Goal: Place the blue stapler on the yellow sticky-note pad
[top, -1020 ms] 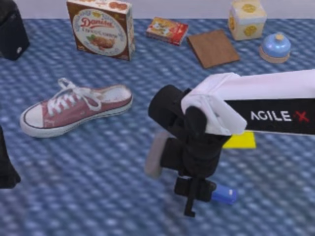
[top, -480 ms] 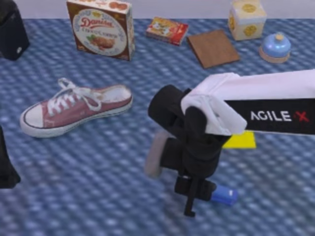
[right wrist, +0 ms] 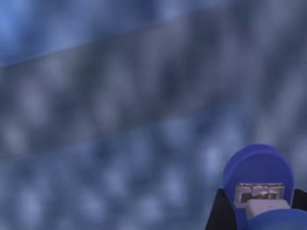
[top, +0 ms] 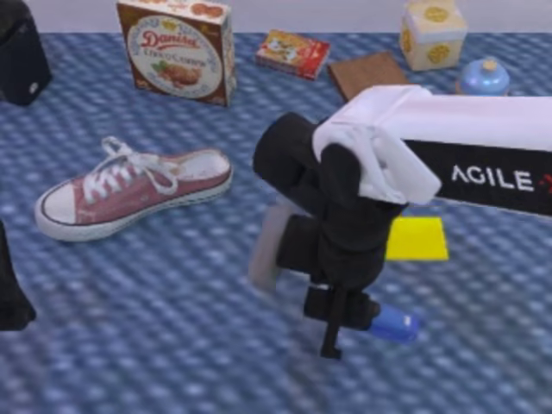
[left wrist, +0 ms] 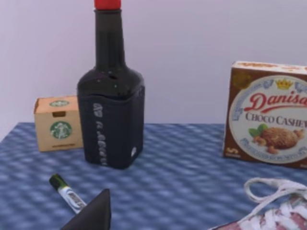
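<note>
The blue stapler (top: 397, 325) sits in my right gripper (top: 349, 321), which is shut on it just above the cloth near the table's front edge. In the right wrist view the blue stapler (right wrist: 257, 176) shows end-on between the dark fingers (right wrist: 219, 213). The yellow sticky-note pad (top: 417, 239) lies flat just beyond the stapler, its left part hidden under my right arm. My left gripper (top: 10, 297) is parked at the left edge. Only one of its fingertips (left wrist: 96, 211) shows in the left wrist view, with the marker beside it.
A pink sneaker (top: 129, 185) lies at centre left. Along the back stand a dark bottle (top: 19, 52), a Danisa box (top: 177, 50), a small snack box (top: 293, 53), a brown board (top: 362, 71), a carton (top: 431, 30) and a light-blue bell (top: 485, 76). A marker (left wrist: 67, 192) lies near the bottle.
My right arm has risen and shifted slightly toward the back, carrying the stapler with it. More of the yellow pad shows. The left arm has not moved.
</note>
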Motion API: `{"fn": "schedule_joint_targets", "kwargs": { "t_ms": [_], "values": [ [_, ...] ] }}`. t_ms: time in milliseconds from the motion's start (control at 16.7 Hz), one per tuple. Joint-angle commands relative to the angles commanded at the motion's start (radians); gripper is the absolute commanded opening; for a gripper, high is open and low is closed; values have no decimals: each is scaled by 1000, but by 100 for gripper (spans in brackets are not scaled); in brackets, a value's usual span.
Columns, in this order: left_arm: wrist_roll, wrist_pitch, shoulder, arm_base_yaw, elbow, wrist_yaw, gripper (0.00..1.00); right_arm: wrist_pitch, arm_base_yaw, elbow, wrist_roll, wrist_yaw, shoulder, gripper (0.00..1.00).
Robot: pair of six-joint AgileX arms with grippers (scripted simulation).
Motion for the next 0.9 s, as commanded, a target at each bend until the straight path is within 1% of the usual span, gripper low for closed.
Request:
{"fn": "schedule_joint_targets", "kwargs": {
  "t_ms": [180, 300, 660, 780, 900],
  "values": [
    [0, 0, 0, 0, 0, 0, 100, -141, 4, 88, -3, 0, -39, 0],
    [0, 0, 0, 0, 0, 0, 100, -191, 4, 127, -3, 0, -62, 0],
    [0, 0, 0, 0, 0, 0, 100, -195, -1, 137, 8, 1, -64, 0],
    [0, 0, 0, 0, 0, 0, 100, -181, -7, 152, 59, 10, -62, 0],
    [0, 0, 0, 0, 0, 0, 100, -159, -20, 177, 151, 23, -59, 0]
  ]
}}
